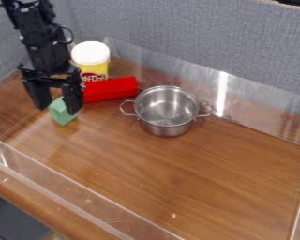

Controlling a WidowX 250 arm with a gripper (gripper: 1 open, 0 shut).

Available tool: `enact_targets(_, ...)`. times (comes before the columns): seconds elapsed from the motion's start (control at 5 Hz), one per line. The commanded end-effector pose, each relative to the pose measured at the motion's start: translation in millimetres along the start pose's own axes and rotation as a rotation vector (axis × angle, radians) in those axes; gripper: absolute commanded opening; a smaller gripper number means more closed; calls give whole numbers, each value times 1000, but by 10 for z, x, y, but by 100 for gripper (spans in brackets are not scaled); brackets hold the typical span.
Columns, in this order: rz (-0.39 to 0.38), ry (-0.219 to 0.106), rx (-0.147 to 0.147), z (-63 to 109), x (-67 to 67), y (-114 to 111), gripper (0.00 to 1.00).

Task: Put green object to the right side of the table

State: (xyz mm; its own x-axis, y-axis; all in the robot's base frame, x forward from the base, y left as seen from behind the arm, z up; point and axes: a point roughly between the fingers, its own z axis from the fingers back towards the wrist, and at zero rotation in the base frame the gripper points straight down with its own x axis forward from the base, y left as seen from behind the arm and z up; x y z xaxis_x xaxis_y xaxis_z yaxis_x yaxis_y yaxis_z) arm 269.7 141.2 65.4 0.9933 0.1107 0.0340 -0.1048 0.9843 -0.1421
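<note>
The gripper (52, 99) hangs straight down at the table's (178, 178) far left, jaws spread wide open around the green block (63, 114), which sits on the wood; hard to say if a finger touches it. Just behind are a red block (112, 89), yellow jar (91, 61), and steel pot (167, 109).

table (178, 178) — green object (64, 114), pot (167, 109)

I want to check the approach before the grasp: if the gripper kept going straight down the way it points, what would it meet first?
Most likely the green object: the gripper points down with its jaws open, standing right over the block. Depth from this one view is unclear, so a finger could instead land on the table beside it.
</note>
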Motion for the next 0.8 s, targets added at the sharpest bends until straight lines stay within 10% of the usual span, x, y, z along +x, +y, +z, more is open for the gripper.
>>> enact_targets(0.0, -21, -54, 28, 151, 98, 27, 100)
enact_targets(0.6, 7, -6, 50, -197, 185, 91, 100)
